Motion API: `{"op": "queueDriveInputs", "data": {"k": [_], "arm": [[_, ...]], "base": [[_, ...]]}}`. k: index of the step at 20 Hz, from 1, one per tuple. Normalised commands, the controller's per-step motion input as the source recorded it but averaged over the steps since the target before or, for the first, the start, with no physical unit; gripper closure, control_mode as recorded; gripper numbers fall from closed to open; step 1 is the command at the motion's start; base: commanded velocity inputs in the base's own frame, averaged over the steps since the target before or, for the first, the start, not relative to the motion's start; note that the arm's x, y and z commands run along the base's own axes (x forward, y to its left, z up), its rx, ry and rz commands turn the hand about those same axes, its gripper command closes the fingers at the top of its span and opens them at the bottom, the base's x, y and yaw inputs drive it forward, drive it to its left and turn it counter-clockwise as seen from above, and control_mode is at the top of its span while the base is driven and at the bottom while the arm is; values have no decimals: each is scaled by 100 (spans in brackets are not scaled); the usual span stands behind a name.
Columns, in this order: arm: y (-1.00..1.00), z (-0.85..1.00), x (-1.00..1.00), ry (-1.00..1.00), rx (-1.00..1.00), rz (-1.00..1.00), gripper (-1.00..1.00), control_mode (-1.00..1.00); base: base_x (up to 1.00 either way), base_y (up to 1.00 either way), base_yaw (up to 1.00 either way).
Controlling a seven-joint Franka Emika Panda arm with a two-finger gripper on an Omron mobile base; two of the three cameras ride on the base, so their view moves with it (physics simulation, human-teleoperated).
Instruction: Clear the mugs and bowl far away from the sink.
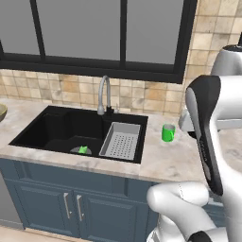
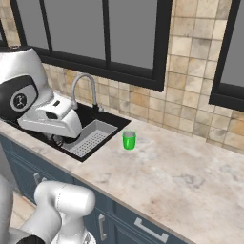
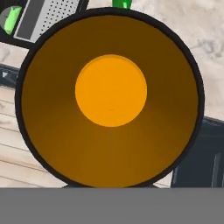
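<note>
Jaws clamped together, apparently on the black mug [image 3: 109,96], seen straight down its orange inside from the hand view; fingertips hidden, so grip point unclear. Held just off the sink [image 1: 61,132], above desk [image 2: 181,171] edge and cabinet fronts. Green mug [image 1: 168,133] upright on desk, just right of sink's drainer [image 1: 121,141]. Bowl [image 1: 2,112] far left of sink.

The counter [image 2: 190,176] looks like mottled beige-grey stone with a smooth, dull finish, and the wall tiles [image 1: 142,94] behind it are matt tan stone with rough mottling. The sink [image 1: 61,130] is matt black, its faucet [image 1: 103,94] brushed grey metal and the drainer tray [image 1: 121,140] perforated grey metal. The green mug [image 2: 129,140] looks smooth and plastic-like; the black mug [image 3: 109,96] has a matt orange inside.
</note>
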Motion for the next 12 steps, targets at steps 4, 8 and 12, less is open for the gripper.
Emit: {"op": "queueDriveInputs", "data": {"k": [4, 8, 12], "arm": [[1, 75, -16, 0, -10, 0, 100, -100], [8, 56, -27, 0, -4, 2, 100, -100], [27, 30, -31, 0, -5, 4, 100, 100]], "base": [[0, 0, 0], [0, 0, 0], [-13, 16, 1]]}}
